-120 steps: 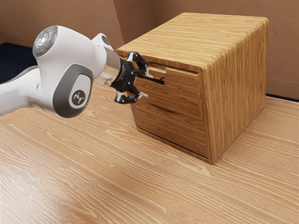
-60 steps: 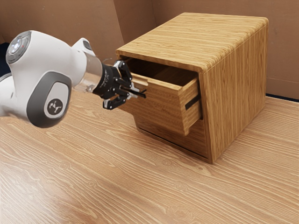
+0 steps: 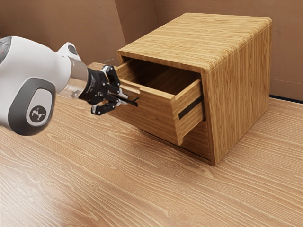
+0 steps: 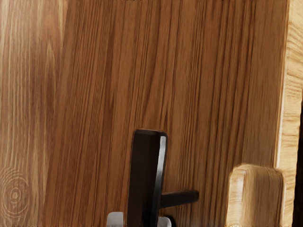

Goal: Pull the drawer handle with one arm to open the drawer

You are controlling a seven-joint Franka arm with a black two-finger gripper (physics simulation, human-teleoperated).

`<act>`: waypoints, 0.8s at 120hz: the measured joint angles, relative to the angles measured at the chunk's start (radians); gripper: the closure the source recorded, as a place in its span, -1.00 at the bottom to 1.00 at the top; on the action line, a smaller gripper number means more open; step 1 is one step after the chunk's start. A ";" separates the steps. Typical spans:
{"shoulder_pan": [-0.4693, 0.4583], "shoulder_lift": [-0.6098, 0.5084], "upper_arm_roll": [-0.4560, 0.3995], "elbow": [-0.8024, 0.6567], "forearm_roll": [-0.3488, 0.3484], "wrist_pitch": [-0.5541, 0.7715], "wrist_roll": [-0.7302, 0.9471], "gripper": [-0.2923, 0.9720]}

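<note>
A wooden cabinet stands on the table, and its top drawer is pulled well out toward the exterior view's left, showing a hollow inside. My black gripper is at the drawer front's upper left end, shut on the black drawer handle. In the wrist view, one of my black fingers lies against the drawer front, with a rounded wooden piece of the drawer just beside it. The second finger is hidden.
The lower drawer sits flush in the cabinet under the open one. The wooden table stretches wide in front and to the exterior view's left. Brown walls stand behind the cabinet.
My arm has drawn back toward the exterior view's left, and the top drawer came with it, from nearly flush a second ago to well out now.
</note>
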 joint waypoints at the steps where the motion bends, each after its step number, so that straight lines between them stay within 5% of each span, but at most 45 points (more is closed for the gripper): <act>1: 0.000 -0.001 0.000 0.000 0.000 0.000 0.000 0.71; 96: 0.042 -0.172 -0.038 -0.145 0.008 -0.006 -0.003 0.70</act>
